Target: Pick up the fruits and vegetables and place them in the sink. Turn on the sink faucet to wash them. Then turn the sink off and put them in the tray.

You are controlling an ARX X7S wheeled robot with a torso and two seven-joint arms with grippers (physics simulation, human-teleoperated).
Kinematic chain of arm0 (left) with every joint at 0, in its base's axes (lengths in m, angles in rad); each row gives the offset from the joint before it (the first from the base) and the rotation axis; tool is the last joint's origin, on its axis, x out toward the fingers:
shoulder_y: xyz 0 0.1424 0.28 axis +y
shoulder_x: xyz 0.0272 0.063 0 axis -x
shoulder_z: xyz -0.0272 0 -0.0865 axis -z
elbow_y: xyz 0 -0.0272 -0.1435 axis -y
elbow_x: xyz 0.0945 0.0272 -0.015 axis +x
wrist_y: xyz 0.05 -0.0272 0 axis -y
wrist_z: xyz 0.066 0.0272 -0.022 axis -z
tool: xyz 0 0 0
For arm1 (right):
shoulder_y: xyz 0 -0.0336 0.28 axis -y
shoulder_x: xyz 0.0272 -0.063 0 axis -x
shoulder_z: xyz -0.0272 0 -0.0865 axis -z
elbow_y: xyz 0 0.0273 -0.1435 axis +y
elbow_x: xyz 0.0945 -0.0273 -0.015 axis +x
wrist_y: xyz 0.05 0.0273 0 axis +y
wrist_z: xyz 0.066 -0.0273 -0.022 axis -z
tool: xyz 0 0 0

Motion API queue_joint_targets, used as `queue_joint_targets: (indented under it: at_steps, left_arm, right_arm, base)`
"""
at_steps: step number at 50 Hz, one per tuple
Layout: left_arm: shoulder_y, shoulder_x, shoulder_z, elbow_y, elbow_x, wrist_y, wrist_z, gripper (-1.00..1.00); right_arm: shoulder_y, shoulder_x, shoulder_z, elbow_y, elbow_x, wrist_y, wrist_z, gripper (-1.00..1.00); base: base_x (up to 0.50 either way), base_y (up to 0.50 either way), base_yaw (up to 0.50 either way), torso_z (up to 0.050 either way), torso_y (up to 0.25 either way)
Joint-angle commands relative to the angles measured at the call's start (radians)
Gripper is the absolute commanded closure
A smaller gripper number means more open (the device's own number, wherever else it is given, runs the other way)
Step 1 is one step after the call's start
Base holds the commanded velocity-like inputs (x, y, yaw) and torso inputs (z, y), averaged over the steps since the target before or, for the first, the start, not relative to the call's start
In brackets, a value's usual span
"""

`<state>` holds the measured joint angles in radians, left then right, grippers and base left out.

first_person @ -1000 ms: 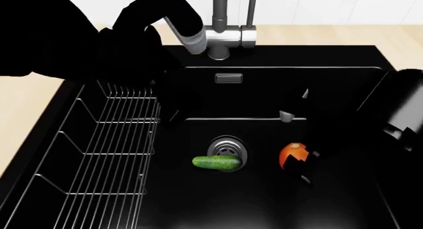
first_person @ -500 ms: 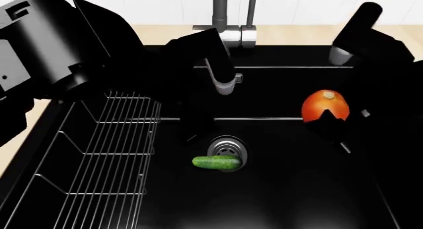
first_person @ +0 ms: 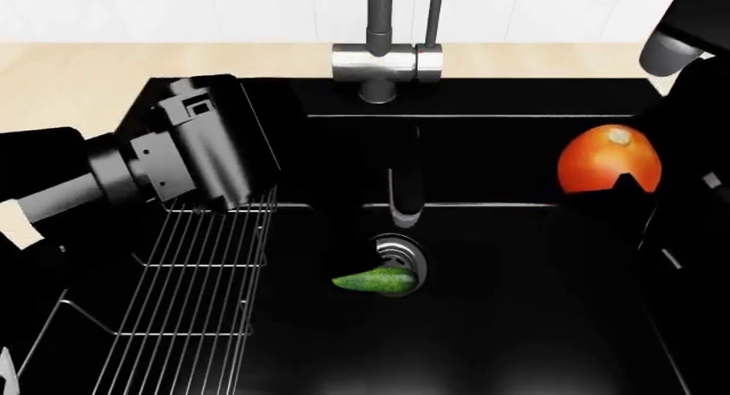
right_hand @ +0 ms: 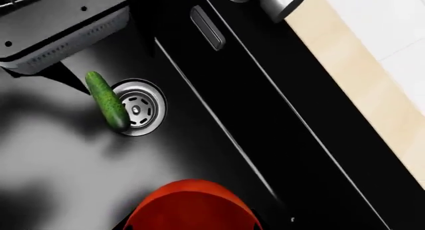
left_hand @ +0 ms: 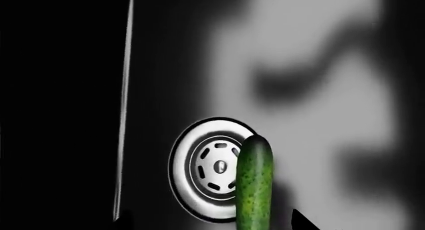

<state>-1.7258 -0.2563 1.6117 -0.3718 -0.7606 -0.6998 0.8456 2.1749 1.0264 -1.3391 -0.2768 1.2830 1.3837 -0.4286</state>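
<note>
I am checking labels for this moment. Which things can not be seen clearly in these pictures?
- Left gripper: dark against the black sink; open or shut cannot be told.
- Red-orange fruit: cut by the right wrist view's edge.
- Faucet: top beyond the head view's edge.
- Cucumber: end cut off, left wrist view.
- Tray: in no view.

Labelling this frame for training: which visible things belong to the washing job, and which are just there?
Job:
cucumber
red-orange fruit, held by the right gripper
sink
faucet
left gripper

Just there:
wire rack
drain
counter

No legible text, labels, numbers or signs anywhere.
</note>
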Motion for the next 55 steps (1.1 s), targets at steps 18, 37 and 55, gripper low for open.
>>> queue_joint_targets:
  at_steps: [18,37,55]
  left_arm:
    - [0.134,0.135,0.100,-0.121,0.072,0.038,0.050,-1.00]
    - [0.227,0.251,0.141,-0.373,0.144,0.124,0.133,-1.00]
    - [0.258,0.243,0.099,-0.392,0.269,0.110,0.244,1.00]
  right_arm:
    - [-0.078,-0.086,0.022,0.024,0.013,-0.049,0.097,1.00]
    - [-0.077,-0.061,0.015,0.010,-0.010,-0.057,0.068,1.00]
    - [-0.084,-0.053,0.014,0.005,-0.014,-0.059,0.063,1.00]
  base:
    - [0.00,0.00,0.00,0.000,0.000]
    - [0.00,0.00,0.00,0.000,0.000]
    - [0.00,0.00,0.00,0.000,-0.001]
